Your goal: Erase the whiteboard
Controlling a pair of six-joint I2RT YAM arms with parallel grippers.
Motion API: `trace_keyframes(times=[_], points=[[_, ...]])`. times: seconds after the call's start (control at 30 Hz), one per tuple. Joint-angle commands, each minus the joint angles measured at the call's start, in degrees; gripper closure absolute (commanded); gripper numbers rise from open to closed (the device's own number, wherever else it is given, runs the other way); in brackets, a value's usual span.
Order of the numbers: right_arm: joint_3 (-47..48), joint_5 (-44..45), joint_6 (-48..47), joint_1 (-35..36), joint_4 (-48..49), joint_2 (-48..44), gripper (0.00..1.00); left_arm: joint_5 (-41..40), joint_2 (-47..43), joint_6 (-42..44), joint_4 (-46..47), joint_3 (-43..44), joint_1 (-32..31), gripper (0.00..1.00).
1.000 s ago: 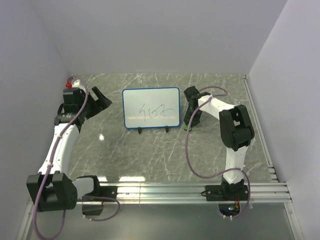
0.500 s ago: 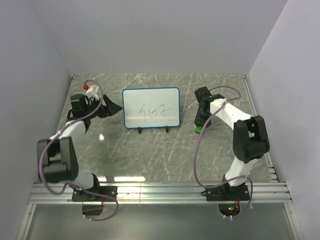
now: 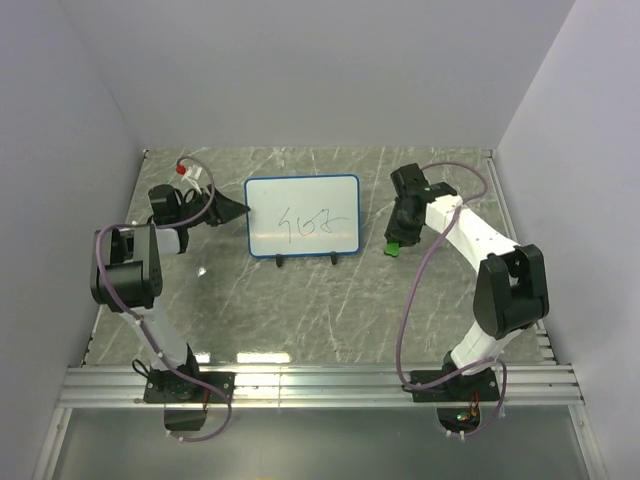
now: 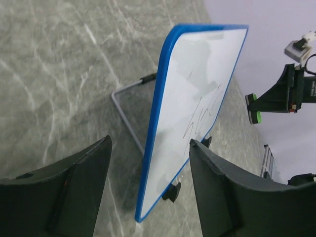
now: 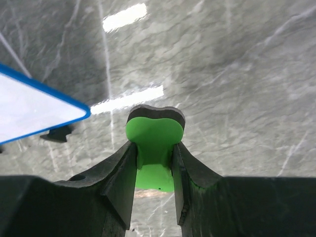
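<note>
The whiteboard [image 3: 301, 217], white with a thin blue frame and dark scribbles, stands upright on two black feet at the table's centre back. It also shows edge-on in the left wrist view [image 4: 197, 98] and as a corner in the right wrist view [image 5: 29, 106]. My left gripper [image 3: 236, 208] is open, its jaws on either side of the board's left edge [image 4: 150, 148], not touching it. My right gripper [image 3: 397, 238] is shut on the green eraser [image 5: 154, 138], held just right of the board above the table. The eraser also shows in the top view [image 3: 394, 246].
Grey marble table [image 3: 320, 310] enclosed by white walls at the back and sides. A metal rail [image 3: 320, 380] runs along the near edge by the arm bases. The board's wire stand [image 4: 126, 111] sits behind it.
My left gripper has swung right up to the board's left edge. My right gripper has moved slightly up and left with the eraser, nearer the board's right side.
</note>
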Motion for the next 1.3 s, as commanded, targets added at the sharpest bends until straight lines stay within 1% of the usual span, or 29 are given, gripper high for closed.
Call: trace_keyframes(times=[0.0, 0.03, 0.07, 0.17, 0.27, 0.33, 0.43, 0.47, 0.5, 0.53, 0.57, 0.6, 0.63, 0.67, 0.73, 0.8, 0.83, 0.9, 0.93, 0.97, 1.03, 1.13, 1.17, 1.27], points=[[1.7, -1.3, 1.6, 2.3, 1.2, -2.6, 1.0, 4.9, 3.7, -5.0, 12.6, 3.9, 0.0, 0.32], [2.1, -1.3, 2.3, 3.0, 1.3, -2.4, 1.0, 5.4, 4.7, -6.1, 15.0, 4.2, 0.1, 0.33], [2.7, -1.2, 2.5, 4.4, 1.5, -2.1, 1.0, 5.7, 6.7, -9.3, 17.2, 4.5, 0.1, 0.35], [5.9, -1.3, 2.5, 6.8, 2.3, -0.5, 1.0, 7.6, 10.3, -13.5, 22.9, 5.9, 0.0, 0.4], [11.4, -1.3, 2.7, 9.3, 1.6, 3.0, 1.0, 8.7, 12.8, -16.9, 28.1, 7.4, -0.5, 0.44], [16.6, -1.4, 2.8, 10.8, 0.4, 6.5, 1.0, 9.7, 14.0, -19.5, 31.2, 8.0, -1.0, 0.45], [24.4, -2.0, 1.9, 13.6, 0.0, 11.6, 1.0, 10.7, 16.1, -23.6, 35.9, 9.4, -2.1, 0.5], [26.5, -1.9, 1.6, 14.5, 0.0, 13.0, 1.0, 10.7, 16.1, -23.3, 35.1, 9.8, -2.3, 0.55], [30.8, -1.1, 1.2, 15.2, -0.2, 16.0, 1.0, 10.8, 16.0, -22.3, 33.6, 10.2, -2.8, 0.59], [33.0, -0.7, 0.7, 17.1, -0.3, 17.7, 1.0, 10.8, 15.8, -21.5, 32.2, 10.2, -3.1, 0.63], [35.1, -0.2, 0.6, 17.8, -0.4, 19.4, 1.0, 10.7, 15.2, -19.9, 31.3, 10.1, -3.3, 0.71], [38.8, 0.1, 0.5, 18.8, -0.5, 22.8, 1.0, 10.7, 14.8, -18.7, 28.6, 10.2, -3.8, 0.76], [40.3, 1.2, 0.7, 19.6, -0.4, 24.5, 1.0, 10.6, 14.5, -17.6, 27.0, 10.2, -3.9, 0.77], [41.9, 1.7, 0.9, 21.3, -0.4, 26.1, 1.0, 10.2, 13.8, -14.9, 24.9, 10.1, -4.1, 0.83], [44.9, 3.4, 1.3, 23.2, 0.3, 29.9, 1.0, 10.0, 12.9, -12.2, 19.8, 10.0, -4.5, 0.85], [46.9, 6.2, 1.3, 26.2, 1.9, 32.8, 1.0, 9.8, 11.8, -9.0, 17.4, 9.7, -4.6, 0.96], [47.5, 7.1, 1.6, 27.2, 2.1, 33.6, 1.0, 9.6, 11.3, -6.8, 14.1, 9.7, -4.8, 0.97], [49.2, 9.6, 2.3, 29.3, 3.1, 35.7, 1.0, 9.3, 10.6, -4.8, 11.8, 9.4, -5.0, 0.99], [49.5, 10.1, 2.9, 29.7, 3.6, 36.2, 1.0, 8.7, 10.2, -3.5, 8.3, 9.1, -5.0, 1.0], [50.1, 11.3, 3.3, 30.5, 4.6, 37.2, 1.0, 8.3, 9.5, -0.4, 6.1, 9.1, -5.0, 1.0], [51.1, 12.1, 4.4, 31.0, 5.2, 38.4, 1.0, 7.5, 8.7, 2.1, 3.2, 8.6, -5.1, 1.0], [55.4, 13.8, 5.2, 31.8, 5.8, 41.5, 1.0, 7.2, 7.9, 2.3, 3.4, 7.2, -5.2, 1.0], [58.1, 14.3, 5.0, 32.0, 6.0, 43.3, 1.0, 7.2, 7.6, 2.3, 3.4, 6.8, -5.2, 1.0], [59.9, 18.3, 4.6, 32.0, 5.7, 44.9, 1.0, 6.9, 6.8, 3.7, 1.2, 6.6, -5.3, 1.0]])
